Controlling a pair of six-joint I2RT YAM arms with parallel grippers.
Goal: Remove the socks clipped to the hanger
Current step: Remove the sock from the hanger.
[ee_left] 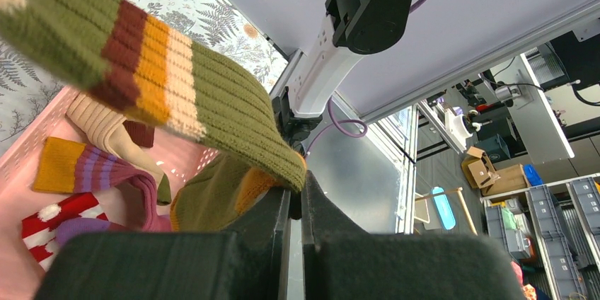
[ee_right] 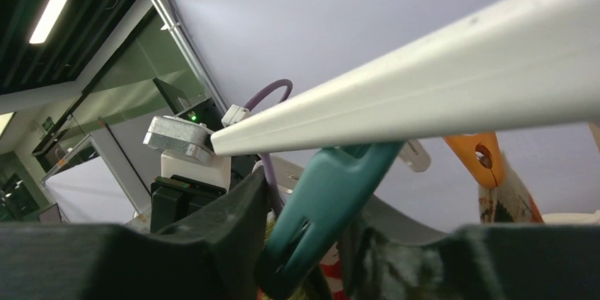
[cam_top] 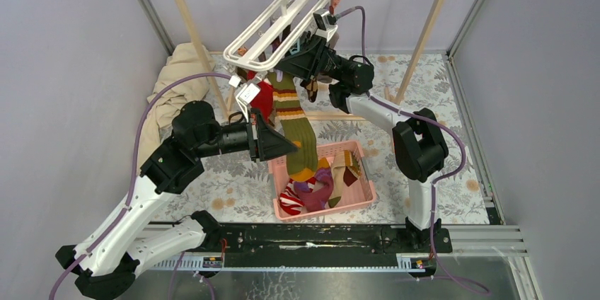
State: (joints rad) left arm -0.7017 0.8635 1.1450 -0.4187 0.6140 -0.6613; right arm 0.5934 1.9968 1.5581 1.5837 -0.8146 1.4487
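While the tall wooden frame (cam_top: 185,17) carries the load, the white hanger (cam_top: 276,27) hangs tilted from its rail, near corner dipped toward the left arm, with the remaining socks bunched beneath it. Below sits the pink basket (cam_top: 332,208), already holding several loose socks. One long olive sock (cam_top: 293,119) with maroon, orange and cream bands hangs from the hanger down toward the basket. The left gripper (ee_left: 296,197) has its fingers drawn almost together and pinches this sock by its lower edge. The right gripper (ee_right: 304,208) is up under a hanger bar, with a teal clip (ee_right: 339,176) between its fingers. Whether they are squeezing the clip or only bracketing it cannot be told. The step in hand looks like freeing the olive sock. It should go best if the right gripper presses the clip's handle ends fully before the left arm pulls. A straight downward pull toward the basket seems safer than a sideways one, which would likely swing the tilted hanger and could unhook it.
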